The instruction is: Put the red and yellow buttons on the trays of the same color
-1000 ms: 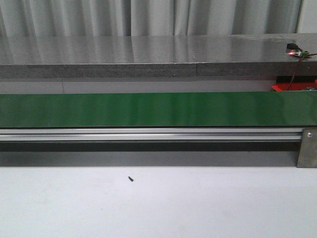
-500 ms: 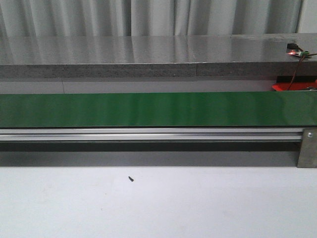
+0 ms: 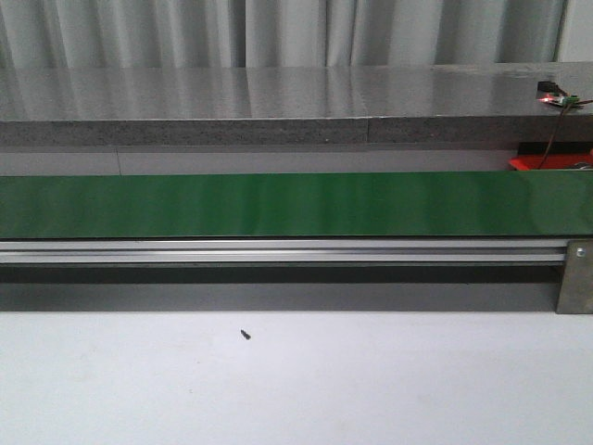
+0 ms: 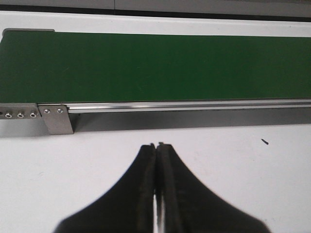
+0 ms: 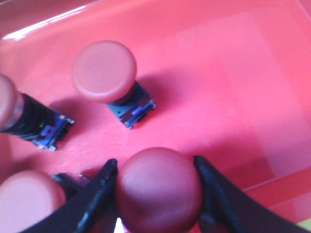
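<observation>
In the right wrist view my right gripper point(image 5: 155, 165) is shut on the round cap of a red button point(image 5: 159, 190), one finger pressing each side, over the red tray point(image 5: 233, 73). Three other red buttons sit in this tray: two upright point(image 5: 103, 70) and one beside the gripper point(image 5: 29, 199). My left gripper point(image 4: 156, 145) is shut with nothing in it, above the white table short of the green belt point(image 4: 155, 68). The yellow buttons and yellow tray are out of view. Neither gripper shows in the front view.
The green conveyor belt point(image 3: 278, 204) runs across the table on an aluminium rail point(image 3: 278, 250) with a metal bracket point(image 3: 574, 278) at its right end. A grey ledge point(image 3: 278, 111) lies behind it. A corner of the red tray point(image 3: 547, 162) shows at the right.
</observation>
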You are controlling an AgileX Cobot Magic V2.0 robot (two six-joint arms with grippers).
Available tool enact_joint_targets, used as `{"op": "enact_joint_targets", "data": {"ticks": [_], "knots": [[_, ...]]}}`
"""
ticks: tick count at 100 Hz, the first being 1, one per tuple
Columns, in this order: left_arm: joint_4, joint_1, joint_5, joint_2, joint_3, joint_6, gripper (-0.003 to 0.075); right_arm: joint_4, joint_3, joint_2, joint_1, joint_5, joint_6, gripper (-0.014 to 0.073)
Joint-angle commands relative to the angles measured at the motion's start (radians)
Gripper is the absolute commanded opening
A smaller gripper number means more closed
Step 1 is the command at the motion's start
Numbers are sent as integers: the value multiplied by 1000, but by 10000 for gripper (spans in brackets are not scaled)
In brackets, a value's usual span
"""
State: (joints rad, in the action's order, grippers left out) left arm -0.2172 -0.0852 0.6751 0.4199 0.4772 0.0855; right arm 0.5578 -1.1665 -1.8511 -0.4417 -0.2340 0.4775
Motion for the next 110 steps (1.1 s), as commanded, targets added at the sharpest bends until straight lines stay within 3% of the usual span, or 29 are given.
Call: {"op": "enact_joint_targets", "data": {"ticks": [1, 24, 44, 51, 110], "knots": [[-19, -7, -63, 4, 25, 1, -20, 24, -29, 38, -6, 66, 0, 69], [-19, -7, -63, 4, 25, 1, -20, 24, -29, 22, -6, 67, 0, 101], [-19, -7, -63, 4, 25, 1, -20, 24, -29, 22, -6, 65, 1, 391], [-19, -7, -63, 4, 25, 1, -20, 24, -29, 22, -6, 62, 1, 453], [-19, -7, -63, 4, 25, 1, -20, 23, -26, 153, -2, -5, 1, 454]]}}
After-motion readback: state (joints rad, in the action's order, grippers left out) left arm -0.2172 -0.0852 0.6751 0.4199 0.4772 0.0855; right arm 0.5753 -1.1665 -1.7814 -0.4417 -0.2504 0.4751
